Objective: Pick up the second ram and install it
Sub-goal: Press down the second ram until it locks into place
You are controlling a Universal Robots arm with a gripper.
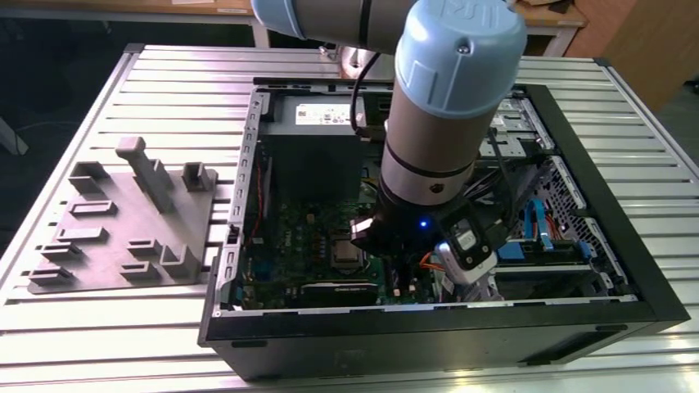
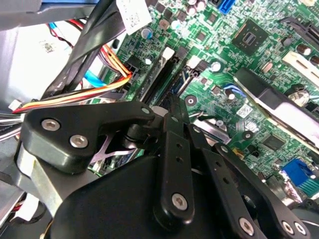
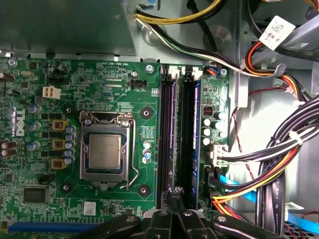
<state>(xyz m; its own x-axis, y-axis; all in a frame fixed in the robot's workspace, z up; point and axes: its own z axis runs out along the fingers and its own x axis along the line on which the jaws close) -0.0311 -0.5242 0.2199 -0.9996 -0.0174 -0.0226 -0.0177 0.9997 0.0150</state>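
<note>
Dark fingers (image 3: 175,195), pressed together, sit atop the second ram (image 3: 167,134) in its slot.

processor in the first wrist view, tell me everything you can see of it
The processor is a square chip with a dull silver metal lid, lying flat in its socket on the green motherboard. A shiny metal retention frame clamps its edges, and a thin wire lever runs along one side. The lid is bare. It sits beside the long dark memory slots, apart from them.
</note>
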